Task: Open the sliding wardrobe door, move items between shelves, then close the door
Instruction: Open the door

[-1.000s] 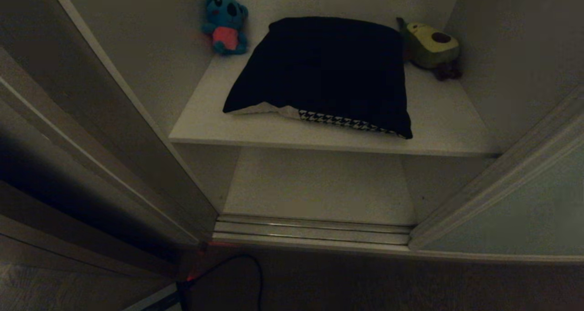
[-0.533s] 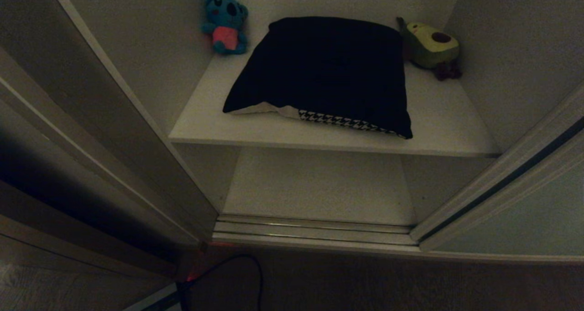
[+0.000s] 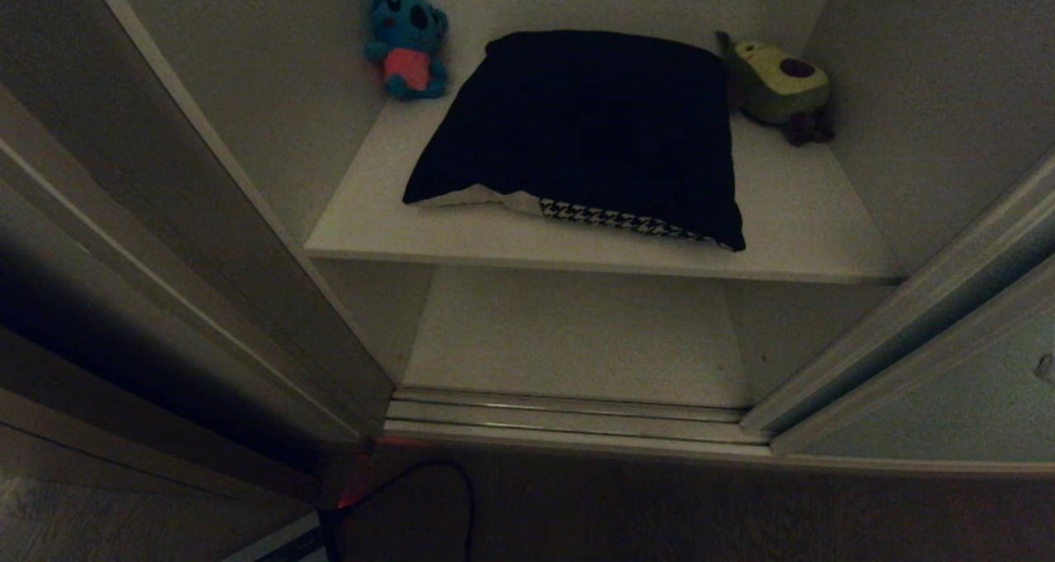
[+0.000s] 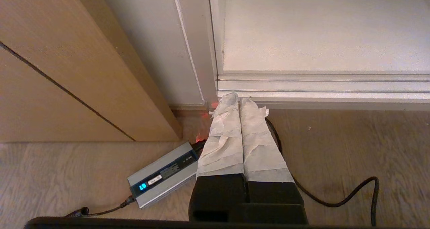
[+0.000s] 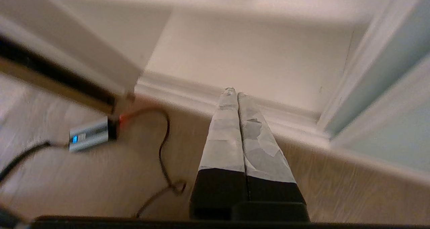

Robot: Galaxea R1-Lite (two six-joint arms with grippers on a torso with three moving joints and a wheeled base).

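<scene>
Door: the matte pale grey-green sliding wardrobe door (image 3: pixel 948 381) stands at 4 o'clock, doorway open.
Cushion: the dark rectangular cushion with a houndstooth edge (image 3: pixel 585 133) lies on the upper off-white shelf (image 3: pixel 791 224), front corner near its lip.
Room: the lower off-white shelf (image 3: pixel 577 339) lies bare.
Left gripper (image 4: pixel 239 99): paper-wrapped fingers pressed together, holding nothing, low near the ribbed metal floor track (image 4: pixel 322 86).
Right gripper (image 5: pixel 234 91): fingers together, empty, above the wooden floor (image 5: pixel 84 182).

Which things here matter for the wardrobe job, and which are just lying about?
Part of the job:
sliding door
cushion
upper shelf
lower shelf

Just lying about:
blue plush toy
avocado plush toy
silver box
black cable
</scene>
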